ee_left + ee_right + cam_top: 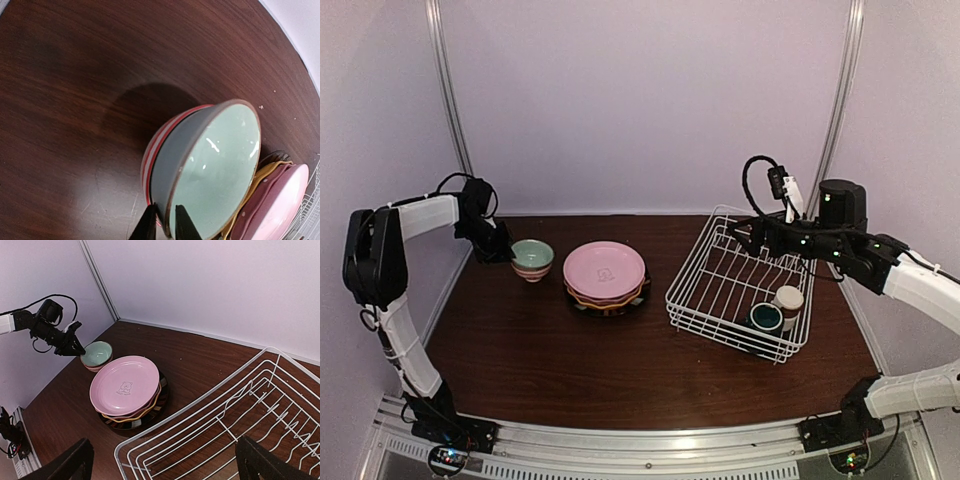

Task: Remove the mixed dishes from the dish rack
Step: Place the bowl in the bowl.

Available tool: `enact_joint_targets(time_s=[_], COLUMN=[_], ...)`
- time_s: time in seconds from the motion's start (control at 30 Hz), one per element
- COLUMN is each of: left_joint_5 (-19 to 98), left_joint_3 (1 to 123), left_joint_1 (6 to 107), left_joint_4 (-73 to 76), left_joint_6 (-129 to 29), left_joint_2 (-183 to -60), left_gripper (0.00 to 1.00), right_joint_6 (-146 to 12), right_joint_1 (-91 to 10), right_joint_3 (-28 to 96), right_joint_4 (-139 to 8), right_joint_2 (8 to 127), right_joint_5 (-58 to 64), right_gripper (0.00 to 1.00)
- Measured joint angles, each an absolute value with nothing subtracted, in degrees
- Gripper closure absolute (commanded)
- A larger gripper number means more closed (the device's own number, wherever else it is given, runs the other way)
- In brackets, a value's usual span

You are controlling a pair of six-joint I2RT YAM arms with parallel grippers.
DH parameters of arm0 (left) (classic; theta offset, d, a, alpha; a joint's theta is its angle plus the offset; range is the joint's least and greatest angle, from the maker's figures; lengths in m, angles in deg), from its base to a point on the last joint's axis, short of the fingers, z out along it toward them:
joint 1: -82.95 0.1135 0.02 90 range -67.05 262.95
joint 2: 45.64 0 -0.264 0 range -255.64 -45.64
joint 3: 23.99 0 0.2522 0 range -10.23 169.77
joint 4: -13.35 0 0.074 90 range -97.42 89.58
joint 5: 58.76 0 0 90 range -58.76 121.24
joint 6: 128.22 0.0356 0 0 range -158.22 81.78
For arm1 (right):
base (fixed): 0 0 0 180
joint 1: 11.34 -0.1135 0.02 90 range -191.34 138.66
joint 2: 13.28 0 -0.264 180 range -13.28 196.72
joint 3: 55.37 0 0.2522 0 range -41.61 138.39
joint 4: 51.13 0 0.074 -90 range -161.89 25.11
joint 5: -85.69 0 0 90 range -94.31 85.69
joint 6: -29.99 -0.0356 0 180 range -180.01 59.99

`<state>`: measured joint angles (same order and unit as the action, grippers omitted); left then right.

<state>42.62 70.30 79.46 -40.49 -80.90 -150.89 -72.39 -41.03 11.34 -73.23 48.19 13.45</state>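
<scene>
1. Bench (620, 370): dark wood surface; carries all items listed below.

2. Dish rack (720, 290): white wire basket on the right half of the bench, set at a slant to the bench edges. Only the two cups are inside.

3. My right arm (840, 245): rises from its base at the near right corner and folds back over the far right side of the rack, wrist pointing left. Right jaws: spread wide and holding nothing. In the wrist view one finger (67, 465) stands at each lower corner, with the rack's rim wires below and between them.

4. My left arm (420, 215): upright from the near left base, bent sharply at the elbow, forearm running level toward the bowls.

5. Plate stack: centre of the bench, just left of the rack. Pink plate (605, 268) on top, a yellow rim (135, 416) showing beneath it, black-rimmed plate (610, 308) at the bottom.

6. Pale green bowl (532, 255): left of the stack, nested in the red-patterned bowl (150, 155), which sits on the bench. Left jaws: nearly closed, gripping the green bowl's rim, one fingertip (149, 225) outside the wall and the other inside.

7. Cups: white cup (787, 300) and dark cup (765, 318), upright, side by side in the rack's near right corner.
</scene>
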Motion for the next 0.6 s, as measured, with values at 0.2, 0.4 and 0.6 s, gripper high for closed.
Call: enact_joint_targets(time_s=[0.2, 0.4, 0.6], left_joint_5=[45.2, 46.1, 45.3], left_joint_3=[69.7, 69.5, 69.2], left_joint_1=[80.2, 80.3, 80.3], left_joint_4=[-38.5, -37.8, -38.3], left_joint_6=[-81.5, -81.7, -81.5], left_joint_2=[-151.8, -152.0, -152.0], left_gripper=[0.77, 0.59, 0.32], right_joint_6=[-72.4, -72.4, -72.3], right_joint_1=[-41.0, -41.0, -41.0], right_joint_3=[11.3, 11.3, 11.5], right_joint_4=[-73.2, -73.2, -73.9], right_joint_2=[48.5, 48.6, 49.1], right_joint_5=[13.5, 13.6, 13.7], right_gripper=[0.0, 0.0, 0.0])
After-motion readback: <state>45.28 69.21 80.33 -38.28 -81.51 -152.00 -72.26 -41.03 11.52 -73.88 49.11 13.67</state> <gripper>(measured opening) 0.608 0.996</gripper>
